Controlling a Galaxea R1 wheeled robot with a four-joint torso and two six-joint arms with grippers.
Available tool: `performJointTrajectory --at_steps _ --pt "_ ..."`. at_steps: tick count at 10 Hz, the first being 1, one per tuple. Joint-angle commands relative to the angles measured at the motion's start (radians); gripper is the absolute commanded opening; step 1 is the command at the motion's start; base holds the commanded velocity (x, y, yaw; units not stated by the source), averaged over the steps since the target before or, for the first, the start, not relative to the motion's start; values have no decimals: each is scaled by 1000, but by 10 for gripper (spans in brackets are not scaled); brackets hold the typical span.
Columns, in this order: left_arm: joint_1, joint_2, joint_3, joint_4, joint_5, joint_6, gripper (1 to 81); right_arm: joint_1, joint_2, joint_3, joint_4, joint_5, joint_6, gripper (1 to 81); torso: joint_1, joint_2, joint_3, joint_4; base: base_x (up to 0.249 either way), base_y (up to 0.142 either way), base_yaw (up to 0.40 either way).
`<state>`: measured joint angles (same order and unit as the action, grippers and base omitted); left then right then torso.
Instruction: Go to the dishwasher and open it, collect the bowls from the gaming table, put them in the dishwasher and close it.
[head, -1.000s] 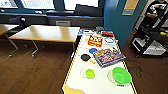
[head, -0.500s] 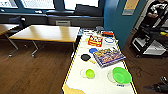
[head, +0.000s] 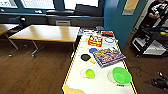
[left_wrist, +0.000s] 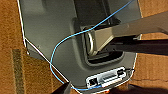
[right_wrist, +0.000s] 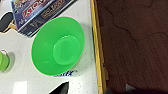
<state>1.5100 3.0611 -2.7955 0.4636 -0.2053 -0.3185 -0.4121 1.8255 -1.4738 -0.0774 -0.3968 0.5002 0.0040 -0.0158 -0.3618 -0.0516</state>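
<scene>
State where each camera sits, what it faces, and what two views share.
Head: high on the robot, facing forward and down at the long white yellow-edged table.
Left wrist: faces down at the robot's grey base, a thin blue cable and brown floor.
Right wrist: above the big bright green bowl.
Shared: head view shows that bowl.

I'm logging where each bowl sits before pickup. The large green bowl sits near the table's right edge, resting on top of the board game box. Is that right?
Not quite. The large green bowl does sit near the right edge of the table, but it rests directly on the white tabletop, beside the board game box, not on it. The right wrist view shows this.
</scene>
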Motion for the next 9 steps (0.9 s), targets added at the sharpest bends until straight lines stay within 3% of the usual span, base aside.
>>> performJointTrajectory --at_steps 1,2,5,9 --pt "0 -2 1 -3 61 -4 811 100 74 -81 18 -24 64 811 0 0 0 0 0 0 0" --pt "0 -2 -2 -3 61 -4 811 106 111 -95 22 -10 82 811 0 0 0 0 0 0 0" --pt "0 -2 -2 -3 63 -4 811 115 175 -167 16 -8 264 811 0 1 0 0 0 0 0" --pt "-3 -2 -2 -2 63 -4 811 115 209 -229 25 -22 296 811 0 1 -2 0 0 0 0"
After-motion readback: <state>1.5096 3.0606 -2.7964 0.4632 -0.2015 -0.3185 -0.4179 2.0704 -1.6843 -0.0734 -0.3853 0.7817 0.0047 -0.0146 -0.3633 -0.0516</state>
